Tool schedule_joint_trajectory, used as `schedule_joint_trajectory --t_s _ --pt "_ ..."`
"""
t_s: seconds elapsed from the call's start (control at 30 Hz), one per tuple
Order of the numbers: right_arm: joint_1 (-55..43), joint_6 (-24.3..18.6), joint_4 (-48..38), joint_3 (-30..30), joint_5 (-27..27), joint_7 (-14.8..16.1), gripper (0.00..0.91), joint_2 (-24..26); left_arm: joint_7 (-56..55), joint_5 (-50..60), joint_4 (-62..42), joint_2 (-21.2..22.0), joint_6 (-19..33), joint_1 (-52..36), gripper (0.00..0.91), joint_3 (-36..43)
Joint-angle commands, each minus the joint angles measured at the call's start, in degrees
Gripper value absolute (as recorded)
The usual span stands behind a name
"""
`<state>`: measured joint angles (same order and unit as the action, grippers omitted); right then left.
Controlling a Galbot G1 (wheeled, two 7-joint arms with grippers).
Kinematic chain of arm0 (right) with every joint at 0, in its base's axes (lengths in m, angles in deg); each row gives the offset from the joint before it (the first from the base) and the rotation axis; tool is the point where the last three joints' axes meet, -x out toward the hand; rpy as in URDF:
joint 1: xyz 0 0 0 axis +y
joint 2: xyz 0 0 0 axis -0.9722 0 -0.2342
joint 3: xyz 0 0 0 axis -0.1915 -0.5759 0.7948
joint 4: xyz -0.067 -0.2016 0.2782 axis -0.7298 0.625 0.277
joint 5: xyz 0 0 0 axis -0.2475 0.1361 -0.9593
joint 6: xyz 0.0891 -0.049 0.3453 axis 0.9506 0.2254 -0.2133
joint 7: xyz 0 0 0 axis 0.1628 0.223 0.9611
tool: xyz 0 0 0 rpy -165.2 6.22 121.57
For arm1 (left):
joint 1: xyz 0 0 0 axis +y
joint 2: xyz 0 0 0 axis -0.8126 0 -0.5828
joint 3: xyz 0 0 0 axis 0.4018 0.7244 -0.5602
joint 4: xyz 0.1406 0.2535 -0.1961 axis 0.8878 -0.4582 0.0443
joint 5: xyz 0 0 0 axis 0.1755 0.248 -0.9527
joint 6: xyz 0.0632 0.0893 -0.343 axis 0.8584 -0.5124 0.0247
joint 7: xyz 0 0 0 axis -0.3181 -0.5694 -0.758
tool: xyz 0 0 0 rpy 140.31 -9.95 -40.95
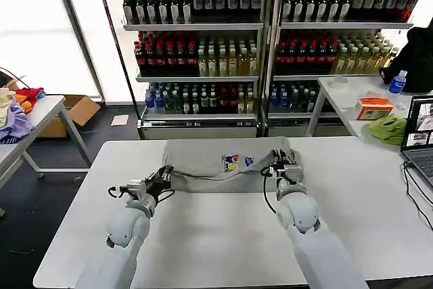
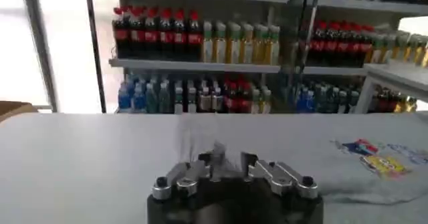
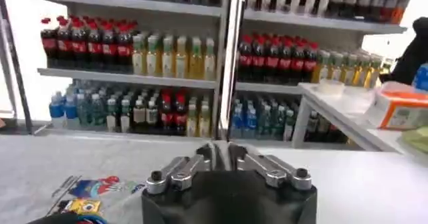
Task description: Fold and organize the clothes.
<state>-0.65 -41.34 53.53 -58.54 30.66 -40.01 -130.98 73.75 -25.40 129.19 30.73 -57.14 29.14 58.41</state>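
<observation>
— Left gripper (image 1: 164, 174): where is it placed, and how is it set?

— It is placed at the left end of the light grey T-shirt (image 1: 216, 156), low over the white tabletop (image 1: 216, 235). In the left wrist view its fingers (image 2: 217, 160) are seen drawn close together with grey cloth gathered at their tips, so the fabric appears to be pinched.

— And the right gripper (image 1: 283, 164)?

— It is set on the shirt's right end. In the right wrist view the fingers (image 3: 221, 153) are seen pressed almost together; the fingertips are hidden behind the gripper body, so whether cloth is clamped cannot be told.

— Where is the T-shirt lying?

— It is spread crosswise near the tabletop's far edge, roughly centred between the left and right edges, folded into a wide band. Its small multicoloured chest print (image 1: 233, 162) is turned upward, just beside the right gripper. The near edge of the cloth sags between the two grippers.

— What else is seen?

— A drinks shelf (image 1: 264, 38) is seen behind the table, and a lime-green cloth (image 1: 388, 128) is lying on a side table at the right.
</observation>
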Motion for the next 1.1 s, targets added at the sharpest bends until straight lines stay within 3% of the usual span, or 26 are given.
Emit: schedule_joint_trajectory --t_s 0.03,0.17,0.3,0.87,1.1 --pt "-2.23 -0.70 -4.47 -0.22 -3.02 -2.22 0.907 -4.04 -0.40 -0.57 -4.99 -0.20 -0.71 -4.81 0.907 1.00" --pt "-3.05 -3.98 -5.81 0.05 -4.23 -3.94 0.907 -5.71 -0.94 -0.57 -3.50 -0.60 -1.21 -4.24 0.907 0.97" --pt "-2.79 -4.26 -4.66 0.49 -6.08 -5.08 0.907 -5.78 -1.15 -0.66 -0.44 -1.45 -2.18 -2.54 0.907 0.56" --pt "8.85 0.59 12.86 2.79 -6.08 -7.41 0.907 0.74 -2.53 -0.39 8.04 -2.93 -4.53 3.56 0.907 -1.69" --pt "14.88 1.81 15.28 5.75 -6.18 -8.59 0.907 3.10 -2.30 0.76 9.08 -2.48 -4.41 5.42 0.907 -1.48"
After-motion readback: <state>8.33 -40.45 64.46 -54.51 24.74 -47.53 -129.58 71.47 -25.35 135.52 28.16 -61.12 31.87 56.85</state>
